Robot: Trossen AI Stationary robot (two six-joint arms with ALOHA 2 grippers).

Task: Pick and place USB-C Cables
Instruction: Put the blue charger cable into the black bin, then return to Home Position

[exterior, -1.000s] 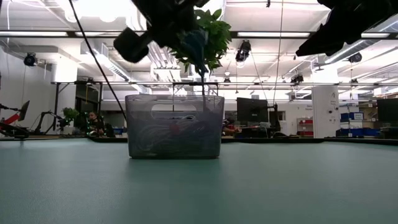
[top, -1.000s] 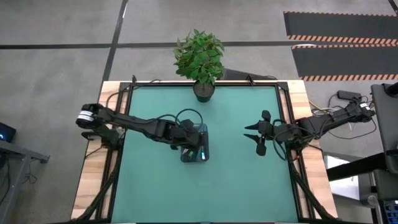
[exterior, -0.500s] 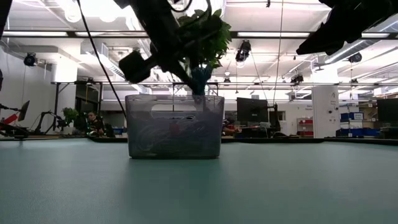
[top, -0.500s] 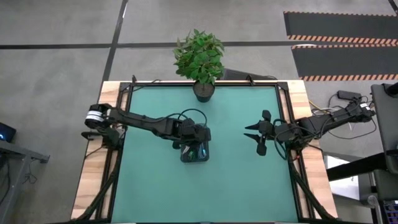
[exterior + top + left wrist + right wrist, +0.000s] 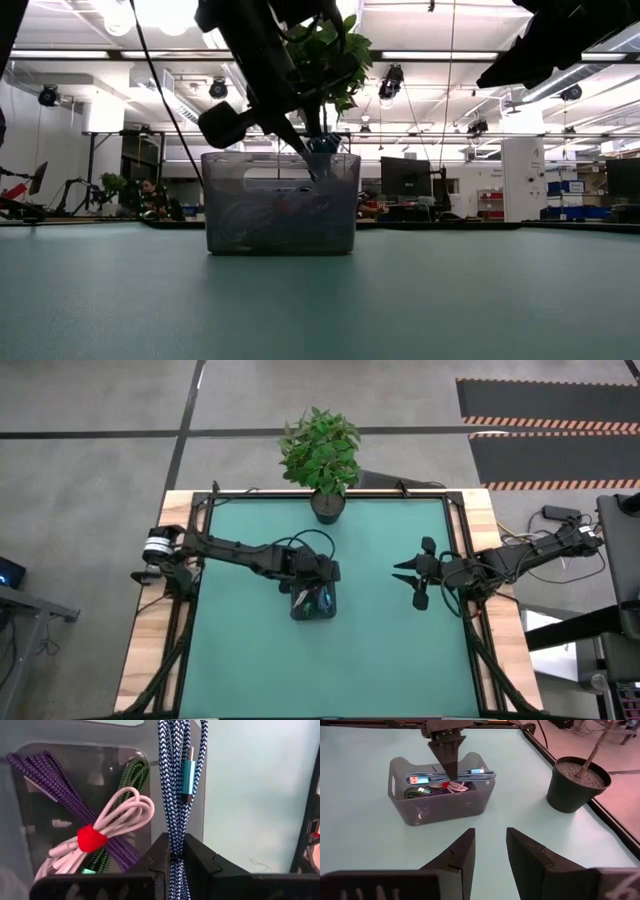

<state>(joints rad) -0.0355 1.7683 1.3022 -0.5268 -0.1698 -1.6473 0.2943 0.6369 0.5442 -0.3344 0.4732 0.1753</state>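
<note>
Cables are gathered at a translucent grey tray [image 5: 314, 603] standing left of the table's middle on the green mat [image 5: 380, 650]. A blue-and-white braided cable [image 5: 176, 780] with a teal connector is pinched between the pressed-together fingers of the left gripper [image 5: 318, 588], which is held over the tray. In the right wrist view this cable [image 5: 451, 776] is seen lying level across the tray's top, at about rim height; whether it touches the rim cannot be told. Inside the tray three more bundles are seen in the left wrist view: a white cable with a red band [image 5: 102, 837], a dark purple-blue braided cable [image 5: 47, 775] crossing under it, and a green braided cable [image 5: 133, 776] toward the far wall (partly hidden by the white loops). In the low view the tray [image 5: 281, 201] is seen side-on with pale and red shapes blurred behind its wall, probably the white bundle.

The right gripper [image 5: 417, 573] is held above the mat right of the middle, well apart from the tray, with its fingers [image 5: 457, 855] spread and nothing between them. A potted plant [image 5: 322, 455] stands at the table's far edge, its dark pot [image 5: 576, 784] on the mat's border.
</note>
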